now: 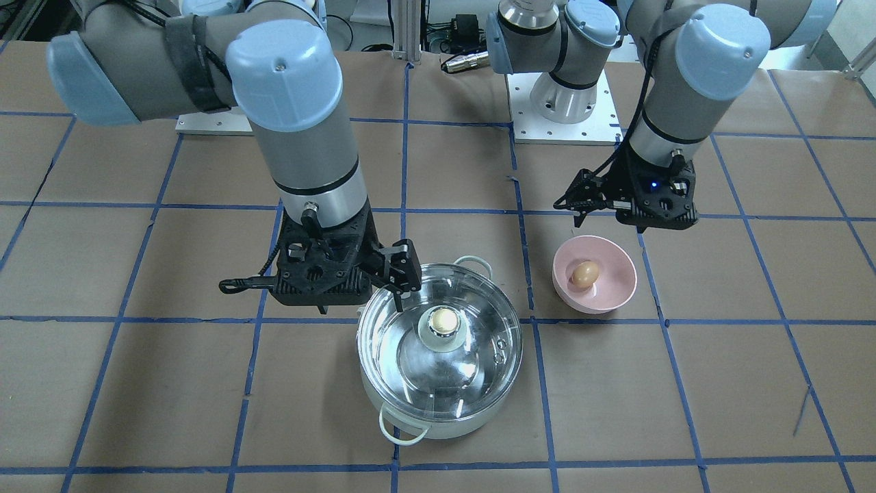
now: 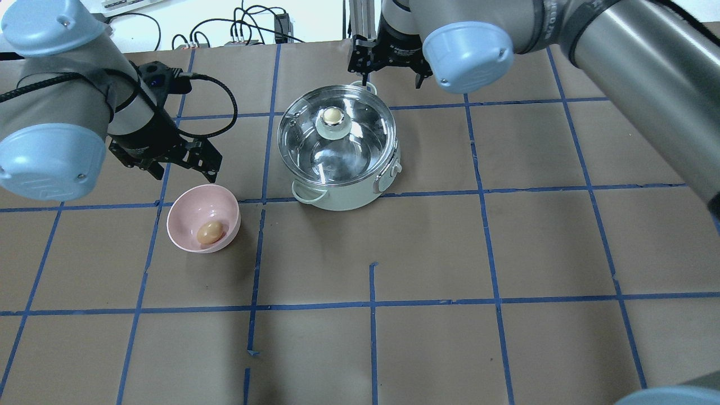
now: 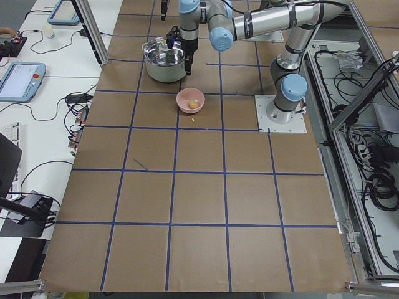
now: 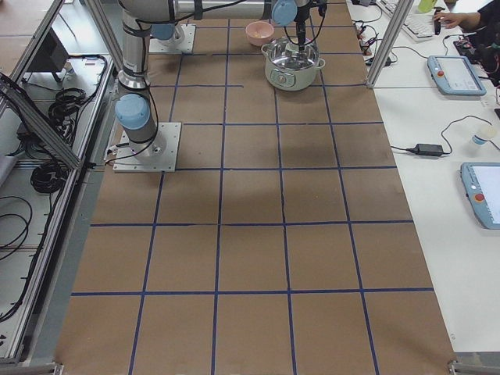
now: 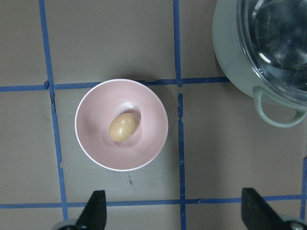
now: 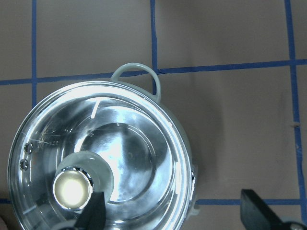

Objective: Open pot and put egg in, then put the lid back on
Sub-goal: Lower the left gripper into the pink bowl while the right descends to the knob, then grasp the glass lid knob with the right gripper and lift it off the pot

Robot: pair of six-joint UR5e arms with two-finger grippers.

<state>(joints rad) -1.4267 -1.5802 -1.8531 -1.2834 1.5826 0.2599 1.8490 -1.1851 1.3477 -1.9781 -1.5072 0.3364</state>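
Note:
The cream-white pot (image 2: 343, 198) stands with its glass lid (image 2: 337, 154) on, cream knob (image 2: 332, 116) on top. The tan egg (image 2: 210, 232) lies in a pink bowl (image 2: 188, 211) to the pot's left. My left gripper (image 2: 184, 169) is open and empty, hovering above the bowl's near side; its wrist view shows the egg (image 5: 123, 127) ahead of the spread fingers. My right gripper (image 2: 392, 79) is open and empty, above the pot's near rim; in its wrist view the knob (image 6: 73, 188) sits beside one fingertip (image 6: 96, 211).
Brown paper with a blue tape grid covers the table (image 2: 427, 247). The pot's loop handles (image 1: 402, 428) stick out on two sides. The arm bases (image 1: 561, 103) stand at the robot's edge of the table. Monitors and cables lie off the table's ends.

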